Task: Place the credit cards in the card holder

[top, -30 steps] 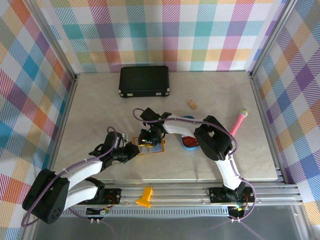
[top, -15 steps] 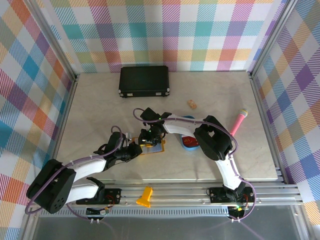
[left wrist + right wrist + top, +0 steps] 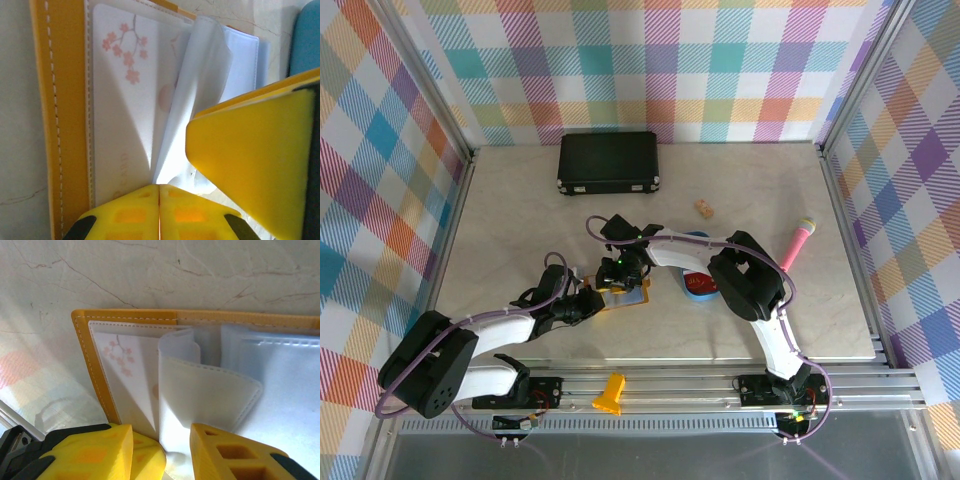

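Centre of pale marble-look worktop carrying mustard-yellow folding card holder, lying open and flat just beside blue oval tray, on tray's left-arm side. Clear plastic sleeves fanning up from inside card holder. White plastic card with pink blossom print sitting in pocket on side away from tray. Right gripper standing partly spread, fingers straddling edge of one sleeve. Left gripper pressing fingers together at foot of sleeves; cannot tell whether pinching one.

Mustard-yellow holder, pale stitching. White card, pink blossom print. Frosted clear sleeves. Yellow fingers. Cream veined table. Black case. Pastel plaid walls.
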